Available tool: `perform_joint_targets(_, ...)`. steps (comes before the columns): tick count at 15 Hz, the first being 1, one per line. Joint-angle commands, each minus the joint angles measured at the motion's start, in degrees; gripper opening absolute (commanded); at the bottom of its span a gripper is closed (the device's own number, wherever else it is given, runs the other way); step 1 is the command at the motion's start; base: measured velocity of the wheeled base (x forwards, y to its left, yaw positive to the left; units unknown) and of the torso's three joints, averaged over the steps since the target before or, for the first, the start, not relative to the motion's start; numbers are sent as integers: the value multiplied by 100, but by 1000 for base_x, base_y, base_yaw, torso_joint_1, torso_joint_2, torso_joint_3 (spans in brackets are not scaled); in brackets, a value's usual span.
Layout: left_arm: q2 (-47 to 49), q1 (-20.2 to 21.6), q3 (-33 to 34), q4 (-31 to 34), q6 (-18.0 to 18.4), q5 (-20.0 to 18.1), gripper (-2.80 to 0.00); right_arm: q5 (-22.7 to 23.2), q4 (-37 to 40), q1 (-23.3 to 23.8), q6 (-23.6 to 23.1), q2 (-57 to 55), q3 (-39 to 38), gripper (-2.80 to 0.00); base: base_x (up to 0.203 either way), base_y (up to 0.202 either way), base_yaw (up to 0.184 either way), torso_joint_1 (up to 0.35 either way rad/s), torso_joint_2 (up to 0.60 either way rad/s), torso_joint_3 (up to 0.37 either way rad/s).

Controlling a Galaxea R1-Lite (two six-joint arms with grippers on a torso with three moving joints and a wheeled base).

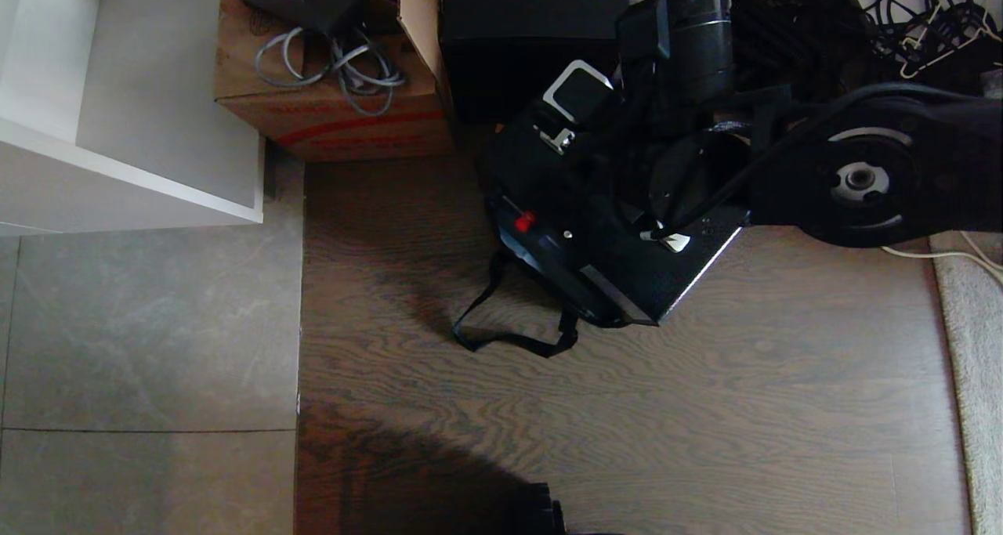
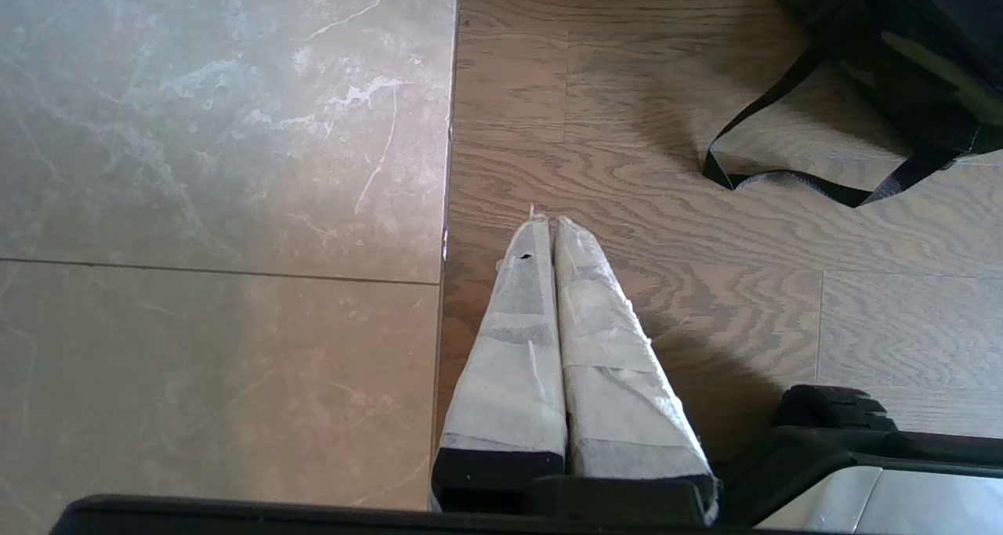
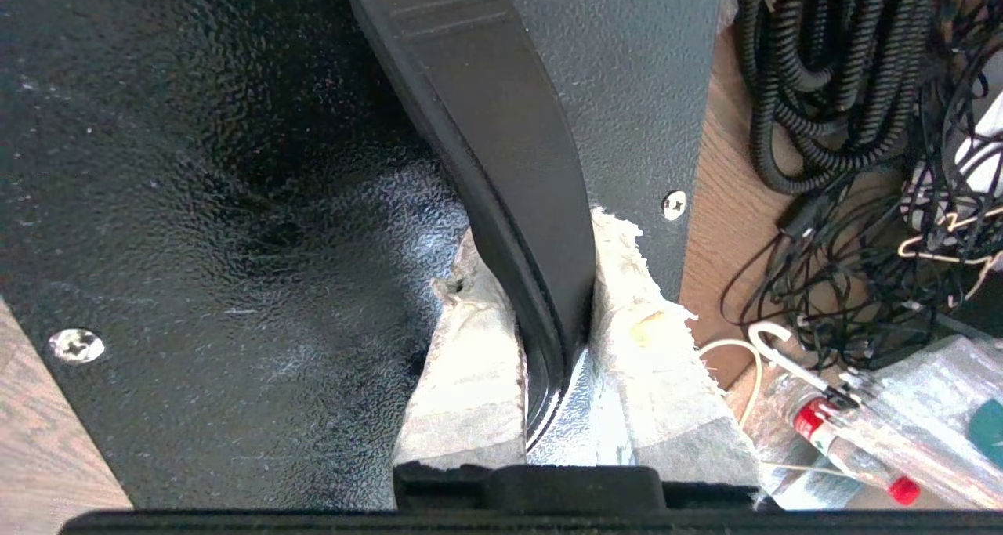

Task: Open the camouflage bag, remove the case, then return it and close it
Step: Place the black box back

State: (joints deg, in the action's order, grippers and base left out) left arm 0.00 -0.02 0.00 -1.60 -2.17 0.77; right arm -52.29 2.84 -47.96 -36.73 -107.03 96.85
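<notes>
The right gripper (image 3: pixel 560 339) pinches the black carry handle (image 3: pixel 494 128) of the case (image 1: pixel 619 229) between its cloth-wrapped fingers (image 3: pixel 470 363), probably because the handle is the only narrow grip on that flat hard shell. In the head view the case sits at about one o'clock from centre, over the camouflage bag (image 2: pixel 901 57), whose black strap (image 1: pixel 509 335) trails toward six o'clock on the wood floor (image 1: pixel 705 410). The left gripper (image 2: pixel 548 229) hangs parked above the floor, fingers pressed together. No brand or writing is legible; the cardboard box (image 1: pixel 329 112) at eleven o'clock shows only red stripes.
</notes>
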Motion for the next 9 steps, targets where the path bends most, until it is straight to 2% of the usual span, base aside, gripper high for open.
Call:
perform_joint_targets(1,0,2,44,-7,-3,2,-280,-27,6,-11,-10,-109,73,-280,0,0,0,0,0,0)
perform_joint_targets(9,0,2,44,-7,-3,2,-280,-36,-3,-29,128,-309,175,-280,0,0,0,0,0,0)
